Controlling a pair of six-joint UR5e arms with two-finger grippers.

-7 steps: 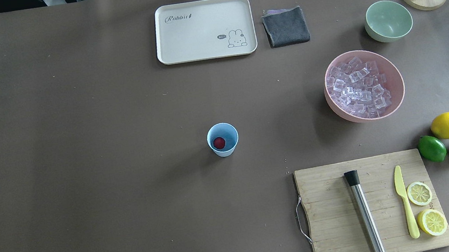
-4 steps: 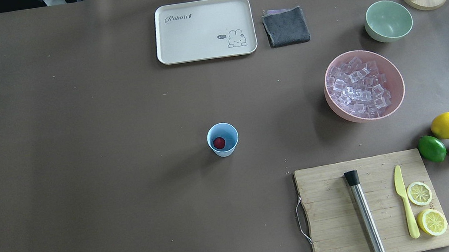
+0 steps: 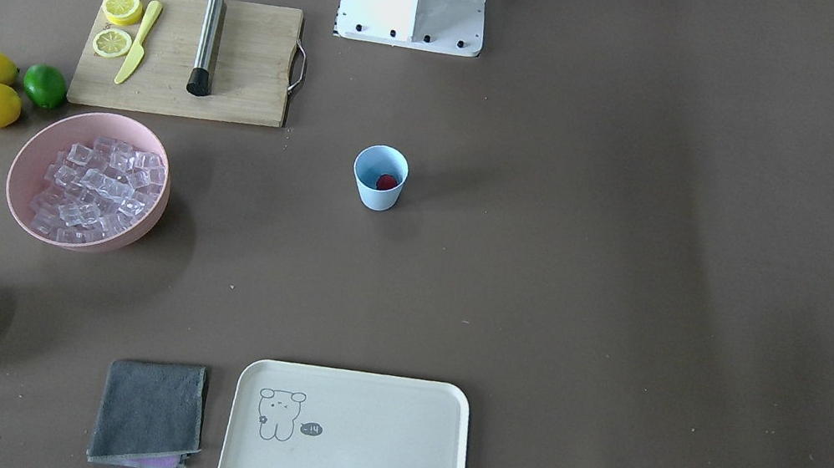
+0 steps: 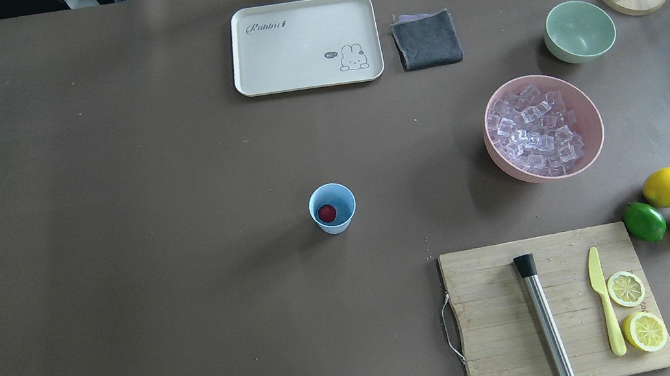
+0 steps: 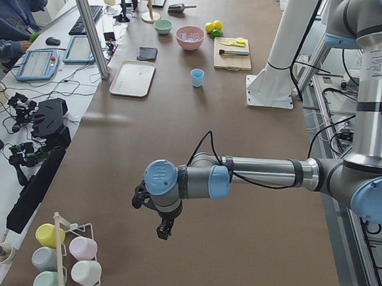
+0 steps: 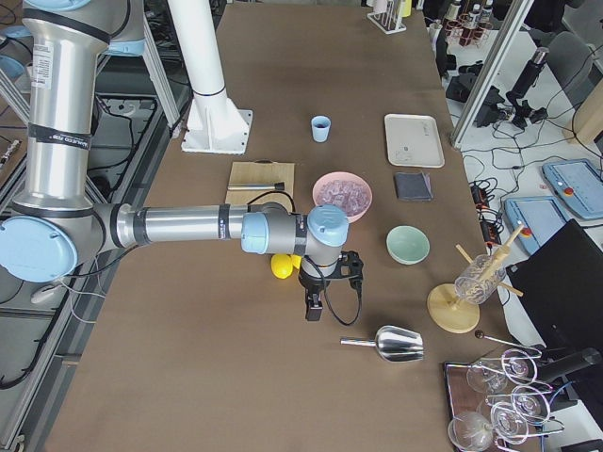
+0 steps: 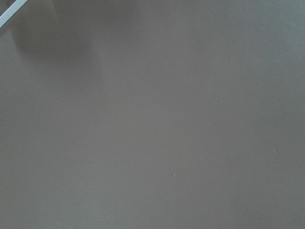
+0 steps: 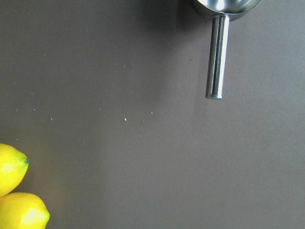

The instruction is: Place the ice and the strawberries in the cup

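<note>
Plastic cup (image 4: 344, 202), red strawberry (image 4: 327, 213) inside, glassy ice cubes (image 4: 533, 130), left claw (image 5: 162, 231) and right claw (image 6: 316, 309) empty, open or shut untellable

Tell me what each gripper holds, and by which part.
Nothing shows in the left gripper or the right gripper; the scoop lies apart from the right one.

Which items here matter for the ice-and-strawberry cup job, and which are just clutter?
Job: pale-blue plastic cup, small red strawberry already inside it, clear ice cubes heaped in the pink bowl, probably the steel scoop.
Clutter: cream rabbit tray, grey folded cloth, mint-green bowl, bamboo cutting board, whole yellow lemons, green lime.
</note>
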